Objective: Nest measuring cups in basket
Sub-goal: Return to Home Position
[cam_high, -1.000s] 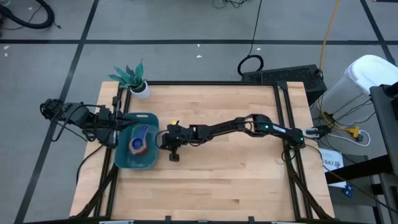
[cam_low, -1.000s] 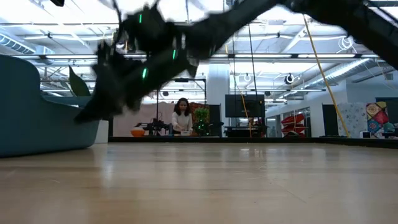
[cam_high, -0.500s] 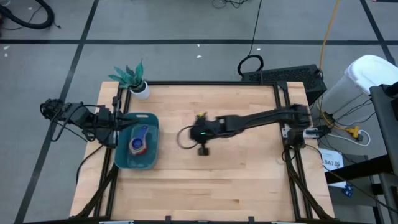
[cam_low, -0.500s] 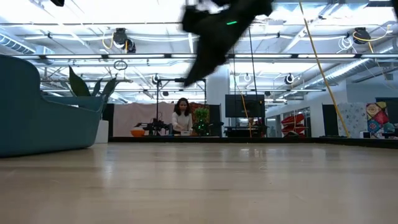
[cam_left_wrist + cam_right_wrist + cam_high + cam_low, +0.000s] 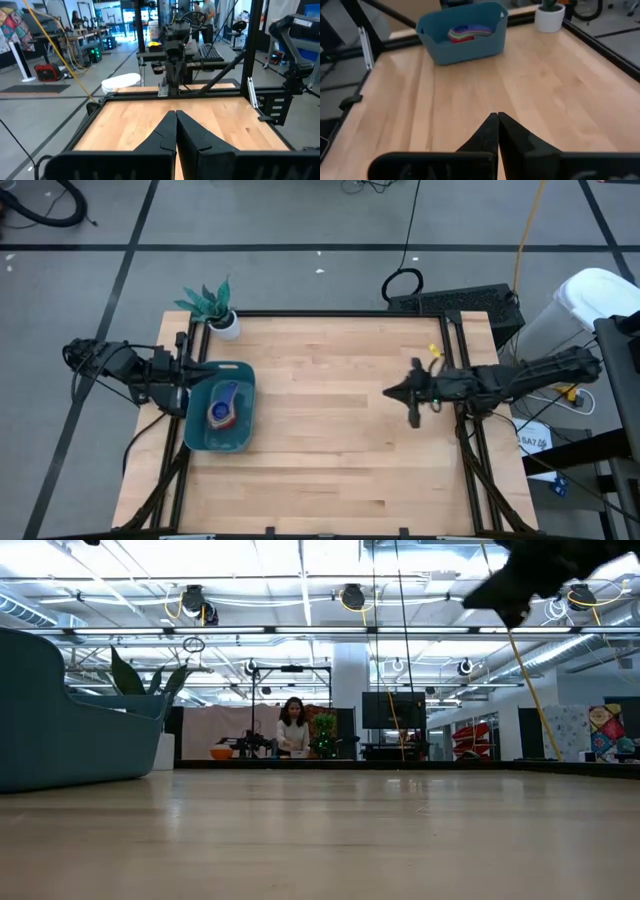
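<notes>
Wood counter point(image 5: 330, 430): basket point(image 5: 213, 438) holds nested measuring cups point(image 5: 222, 407). Right tool point(image 5: 497, 120) pressed together, well apart from basket. Left tool point(image 5: 176, 120) pressed together, just beside basket; swing could nudge it.

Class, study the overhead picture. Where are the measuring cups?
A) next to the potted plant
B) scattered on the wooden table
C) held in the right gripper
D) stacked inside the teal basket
D: the measuring cups sit stacked inside the teal basket, and the right gripper is shut on nothing, well away from it.
</notes>
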